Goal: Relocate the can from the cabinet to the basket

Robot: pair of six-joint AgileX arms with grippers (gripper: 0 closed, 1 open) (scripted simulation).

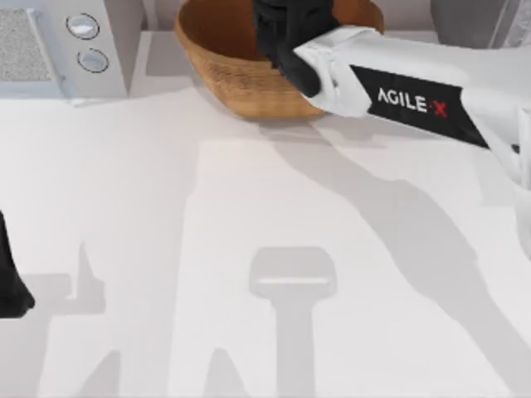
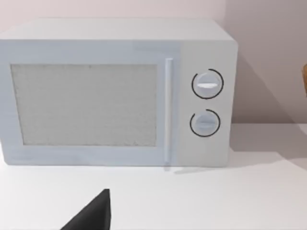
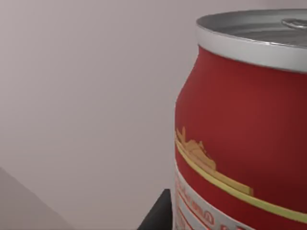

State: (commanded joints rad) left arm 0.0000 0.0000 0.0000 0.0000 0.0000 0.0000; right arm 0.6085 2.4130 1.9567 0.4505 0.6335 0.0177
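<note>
My right tool is over the basket at the far edge of the desk, its dark body reaching in above the basket's hollow from the right-hand side. In the right wrist view the can sits very close before the camera, upright, its red side with a gold band and its silver rim and top plain to see, and one dark fingertip of my tool shows just beside its lower part; the can looks held in my tool, though I cannot tell from the frames whether the fingers are truly clamped on it. My right arm stretches in a long slant from the desk's right edge up and leftward to the basket, its white link bearing the AgileX lettering, and it throws a broad shadow across the pale desk below. The basket is tan and woven and stands upright at the far middle. To its left, at the far left corner, stands a white appliance with two round knobs and a speckled door. My left tool rests low at the desk's left edge, a dark shape well apart from the basket, and I cannot tell how its fingers stand
</note>
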